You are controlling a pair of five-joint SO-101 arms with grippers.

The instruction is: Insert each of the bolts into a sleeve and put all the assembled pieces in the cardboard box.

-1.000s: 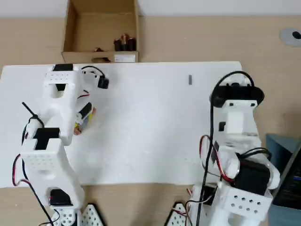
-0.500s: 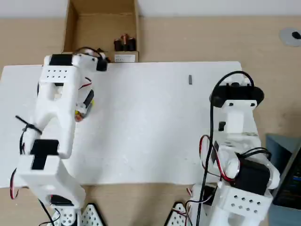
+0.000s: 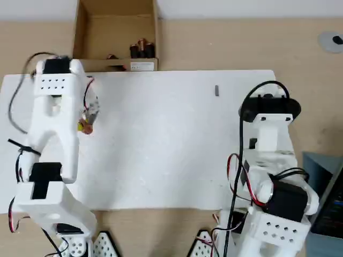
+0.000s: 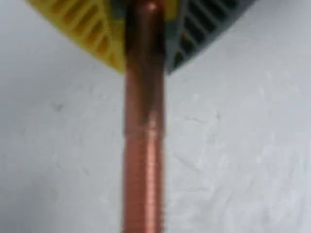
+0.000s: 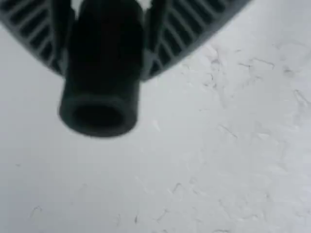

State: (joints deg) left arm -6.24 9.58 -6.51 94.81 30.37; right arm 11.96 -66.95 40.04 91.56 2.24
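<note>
While the copper bolt (image 4: 143, 121) is sitting clamped between the yellow and dark jaws of the left gripper (image 4: 143, 65), its free end is hanging just over the white sheet (image 3: 171, 150). The right gripper (image 5: 104, 63) is pinching a black sleeve (image 5: 99, 97), whose open mouth is facing outward. Over the last second the left arm has been swinging toward the sheet's left edge and stretching toward the far side, carrying the bolt with it, while the right arm has not been moving at all. Bolt and sleeve are therefore drifting apart, not lining up, so insertion probably is not starting yet. Beyond them, finished pieces (image 3: 142, 49) are already lying in the cardboard box (image 3: 80, 37), and a small grey part (image 3: 216, 90) is waiting on the sheet.
</note>
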